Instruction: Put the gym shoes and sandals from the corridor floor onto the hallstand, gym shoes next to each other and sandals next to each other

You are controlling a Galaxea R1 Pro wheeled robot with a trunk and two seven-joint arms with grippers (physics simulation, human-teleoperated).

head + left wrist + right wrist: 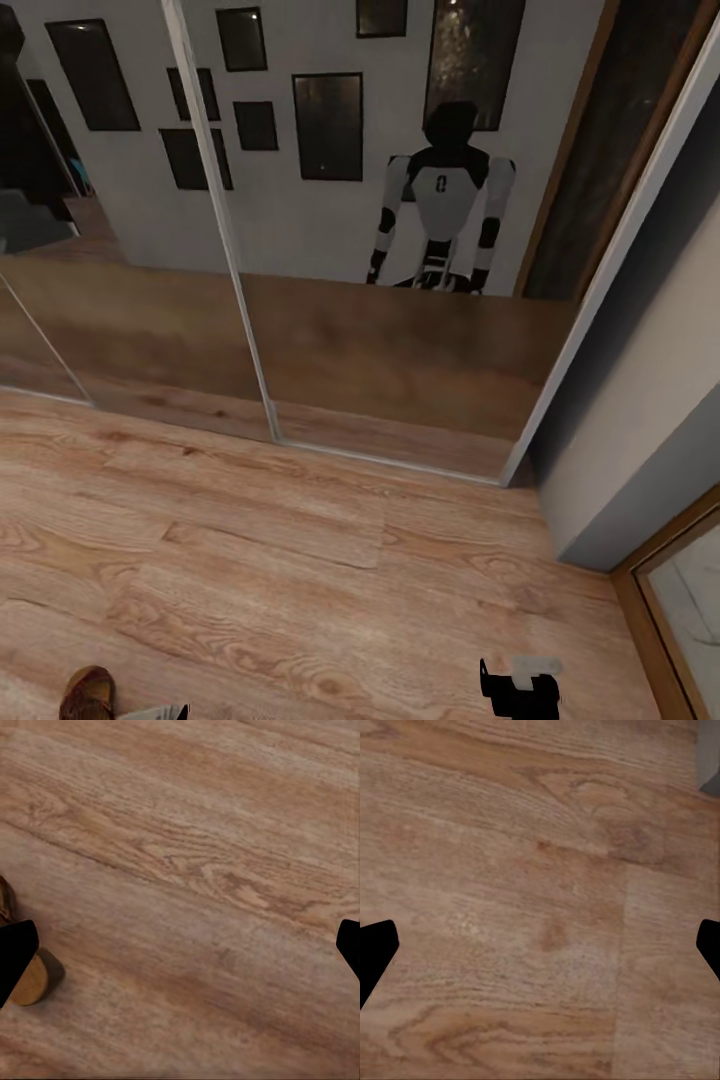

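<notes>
One dark brown leather sandal (88, 693) with tan sole, lower left, on light wood-plank floor (300, 560). Left gripper (180, 952) and right gripper (540, 952) both spread wide, empty.

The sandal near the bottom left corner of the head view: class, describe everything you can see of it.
The sandal is only partly in frame, cut off by the picture's lower edge. What shows is a rounded end in dark brown, leather-like material with a lighter tan inner surface. It lies on the wood-plank corridor floor, apart from the mirrored sliding doors. Nothing grips it. In the left wrist view a tan rounded edge shows, probably its sole.
</notes>
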